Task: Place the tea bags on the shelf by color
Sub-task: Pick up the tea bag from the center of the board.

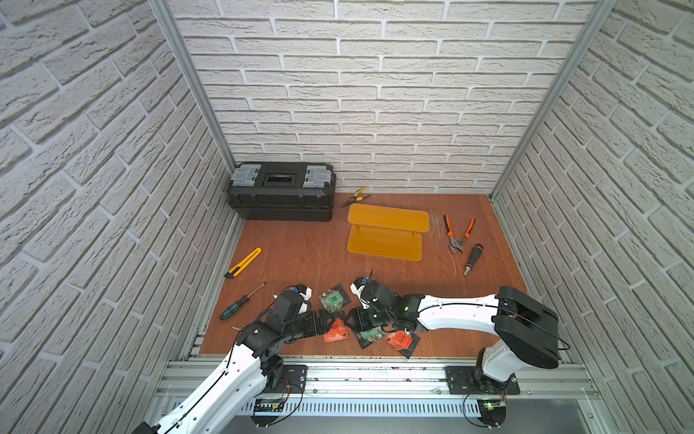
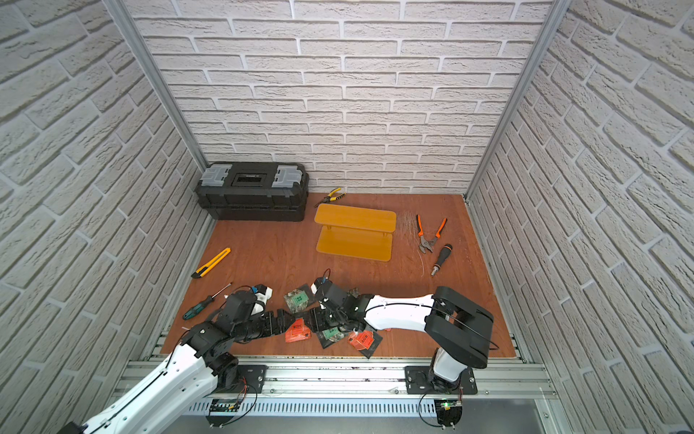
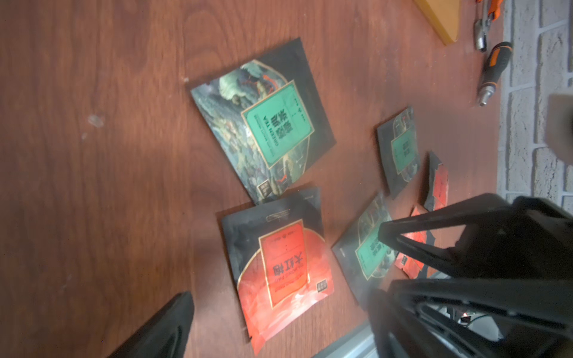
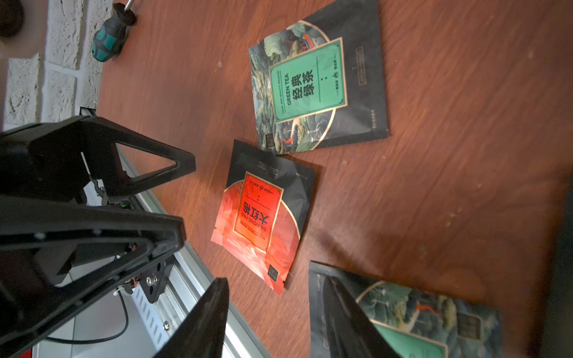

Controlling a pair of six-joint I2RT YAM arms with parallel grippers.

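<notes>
With the shelf [image 1: 388, 218] standing bare, all six tea bags [image 1: 332, 298] are lying at the bench [image 1: 300, 259] front as the left hand [image 3: 282, 297], jaws apart, is hovering over a red one and the right hand [image 4: 274, 282], apart too, is straddling a green one's edge.

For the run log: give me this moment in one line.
left pincer open | right pincer open astride green tea bag edge | shelf bare
</notes>
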